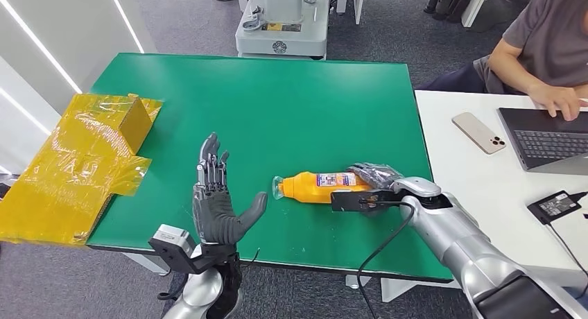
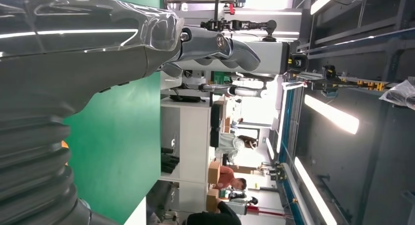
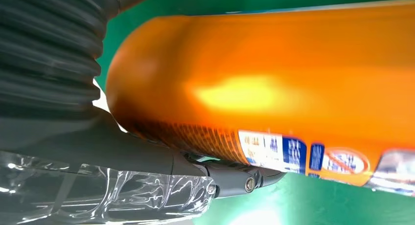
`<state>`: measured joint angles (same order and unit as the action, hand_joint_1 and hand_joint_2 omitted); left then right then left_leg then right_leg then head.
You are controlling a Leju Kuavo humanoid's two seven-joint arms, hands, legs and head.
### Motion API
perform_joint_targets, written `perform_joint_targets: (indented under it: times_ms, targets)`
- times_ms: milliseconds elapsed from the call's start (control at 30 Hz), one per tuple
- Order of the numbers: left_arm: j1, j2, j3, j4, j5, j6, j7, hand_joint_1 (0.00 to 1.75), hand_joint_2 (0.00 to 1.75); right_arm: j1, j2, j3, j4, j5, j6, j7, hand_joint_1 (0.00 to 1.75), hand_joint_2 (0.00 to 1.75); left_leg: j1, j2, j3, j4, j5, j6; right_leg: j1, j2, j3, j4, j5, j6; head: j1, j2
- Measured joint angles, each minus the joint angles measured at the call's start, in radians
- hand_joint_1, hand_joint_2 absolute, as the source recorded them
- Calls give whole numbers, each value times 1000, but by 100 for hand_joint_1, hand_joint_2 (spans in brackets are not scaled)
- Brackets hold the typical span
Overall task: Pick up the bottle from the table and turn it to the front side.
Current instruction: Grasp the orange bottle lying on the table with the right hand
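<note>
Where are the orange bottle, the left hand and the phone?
orange bottle (image 1: 313,186): head view, on its orange body beside the label.
left hand (image 1: 218,211): head view, on the palm.
phone (image 1: 478,132): head view, middle of its back, on the white table.

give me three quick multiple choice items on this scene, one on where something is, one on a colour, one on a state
1. Where does the phone lie?
A. on the green table
B. on the white table beside the laptop
C. on the floor

2. What colour is the bottle?
A. orange
B. blue
C. clear

3. How is the left robot hand?
A. holding the bottle
B. pressed flat on the table
C. open, fingers apart, holding nothing

Answers:
1 B, the phone rests on the white table left of the laptop.
2 A, the head view and right wrist view show an orange body.
3 C, it is raised with spread fingers, while the right robot hand is at the base of the lying bottle.
</note>
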<state>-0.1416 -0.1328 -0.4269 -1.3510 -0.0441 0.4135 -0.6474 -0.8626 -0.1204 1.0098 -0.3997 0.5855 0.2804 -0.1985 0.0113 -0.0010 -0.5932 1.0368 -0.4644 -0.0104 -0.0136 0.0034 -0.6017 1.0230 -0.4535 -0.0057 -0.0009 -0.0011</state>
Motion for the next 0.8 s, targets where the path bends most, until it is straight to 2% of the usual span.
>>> perform_joint_targets:
  times_ms: [233,267,300,367,400,567,800]
  targets:
    - [3,1,-1,-13,-13,5,8,0,175,16,0,0,4,0,-35,3,0,175,0,0,0,0,0,0,0,0,0,0,0,0,0,0]
    - [3,1,-2,-15,-14,5,9,0,175,18,0,0,4,1,-42,3,19,175,0,0,0,0,0,0,0,0,0,0,0,0,0,0]
    - [4,2,-2,-17,-15,5,10,0,175,20,0,0,4,1,-49,2,49,175,0,0,0,0,0,0,0,0,0,0,0,0,0,0]
    - [6,2,-3,-20,-16,5,10,0,175,24,0,-2,4,5,-67,0,119,175,0,0,0,0,0,0,0,0,0,0,0,0,0,0]
    - [6,3,-3,-20,-16,5,10,0,175,27,0,-3,3,8,-78,-3,134,175,0,0,0,0,0,0,0,0,0,0,0,0,0,0]
    - [6,7,-4,-20,-16,5,10,0,175,41,0,-18,0,22,-125,-21,174,175,0,0,0,0,0,0,0,0,0,0,0,0,0,0]
    - [6,8,-5,-20,-16,4,10,0,175,53,0,-34,-7,37,-154,-39,175,175,0,0,0,0,0,0,0,0,0,0,0,0,0,0]
